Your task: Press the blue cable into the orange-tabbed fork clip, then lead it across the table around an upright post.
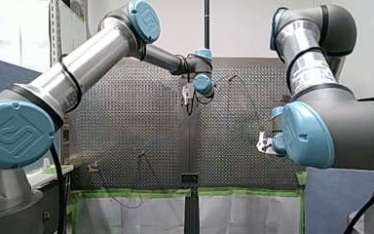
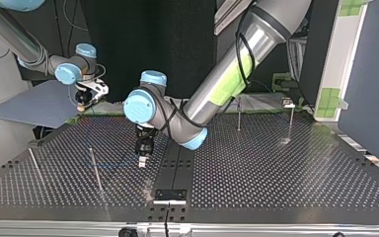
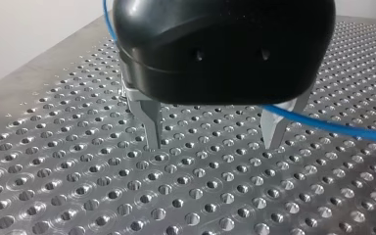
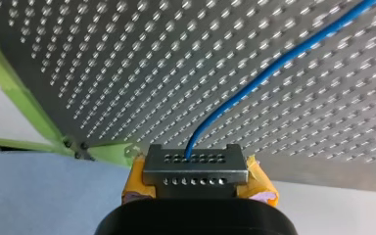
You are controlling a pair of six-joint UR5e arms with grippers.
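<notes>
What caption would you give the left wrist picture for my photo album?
My left gripper, metal fingers open, points down at the perforated table; the blue cable runs past one finger.

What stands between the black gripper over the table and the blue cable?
Nothing visible: my left gripper hangs open just above the perforated table, and the blue cable passes right by one of its fingers.

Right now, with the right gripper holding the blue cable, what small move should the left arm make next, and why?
Probably nudge my left gripper sideways to centre the blue cable between its open fingers before closing: the cable crosses one finger, and my right gripper is shut on it.
</notes>
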